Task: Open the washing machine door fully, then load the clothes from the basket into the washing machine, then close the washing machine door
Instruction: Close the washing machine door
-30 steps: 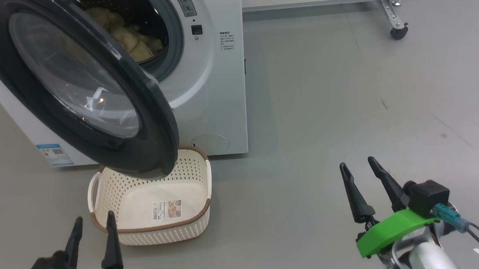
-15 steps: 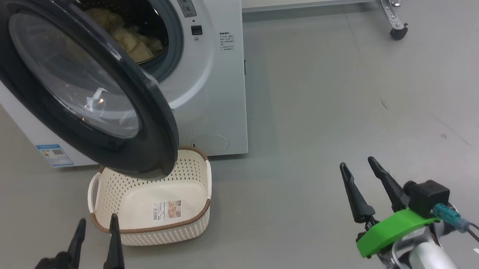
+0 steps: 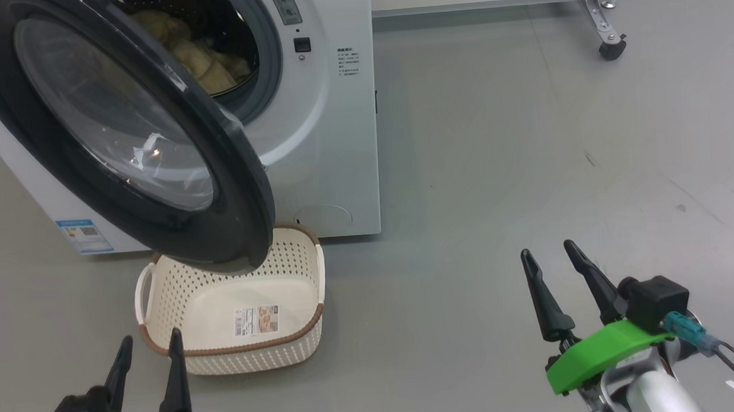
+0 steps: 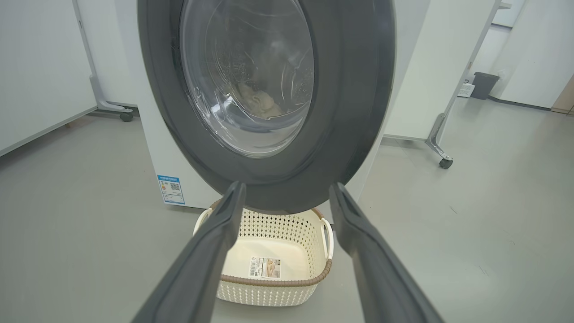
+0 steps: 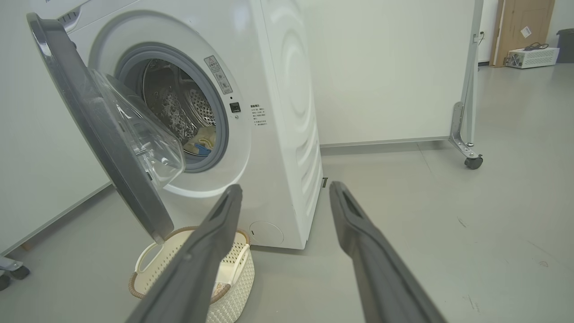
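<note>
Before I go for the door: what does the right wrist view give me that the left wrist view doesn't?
Right wrist, not left: the grey rubber-sealed round port, unobstructed, and a bright blue cuff on the cream-yellow clothes inside. Left wrist, not right: the blue sticker low on the white washing machine, and the glossy black-rimmed round door face-on. Both: that door standing open above the empty cream perforated plastic basket.

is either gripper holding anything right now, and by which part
Nothing is held. The left gripper and the right gripper are both open and empty, touching neither the basket nor the door.
</note>
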